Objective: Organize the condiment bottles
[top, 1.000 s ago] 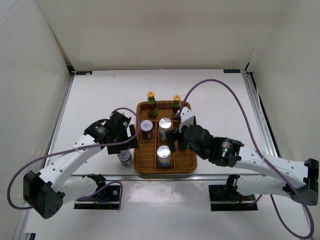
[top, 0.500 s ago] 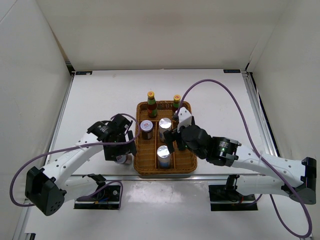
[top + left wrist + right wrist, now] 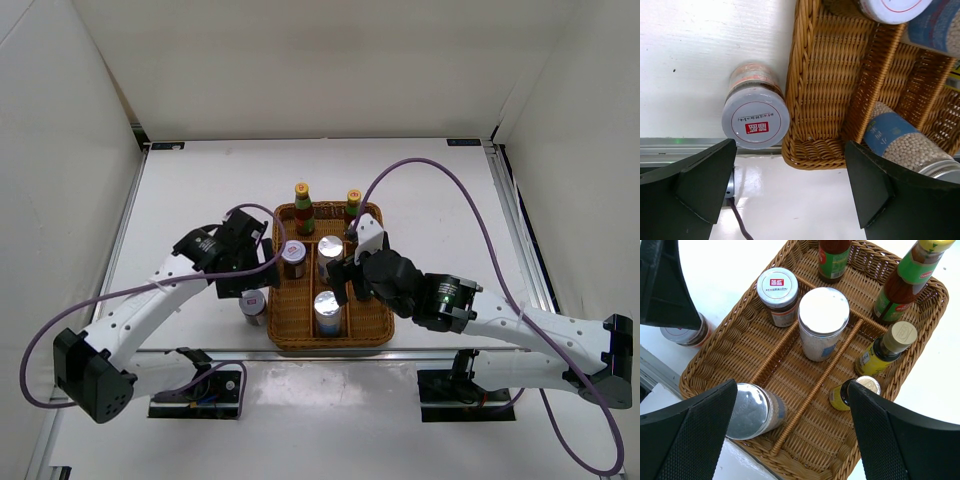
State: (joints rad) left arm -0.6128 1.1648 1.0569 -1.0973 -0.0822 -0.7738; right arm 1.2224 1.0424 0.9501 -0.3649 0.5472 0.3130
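White walls closed in a white table top [image 3: 200, 200], where a brown wicker tray [image 3: 296, 318] split into lanes sat near the front edge between the two arms. Just outside the tray's left wall, upright on the table and very close to the wicker, stood a silver-lidded glass jar with a red square on its lid [image 3: 756, 125]. The left gripper [image 3: 790, 144] hung above that jar and the tray's near left corner, its jaws spread wide with nothing between them. The right gripper [image 3: 792, 385] hovered over the middle of the tray, likewise parted and holding nothing.

Inside the tray, a second red-marked silver-lidded jar [image 3: 777, 287] stood toward the far end of the left lane. A plain-lidded jar of white contents [image 3: 823, 315] stood in the middle lane beside it. A blue-labelled jar of pale beads [image 3: 900, 142] occupied the near end of that same lane. In the right lane were a small dark yellow-labelled bottle with a tan cap [image 3: 884, 350] and, nearer, a shorter dark bottle with a gold cap [image 3: 852, 390], apart from each other. Across the back compartment stood two tall sauce bottles in red and green, the left yellow-capped bottle [image 3: 303, 208] and the right yellow-capped bottle [image 3: 353, 208], both upright.
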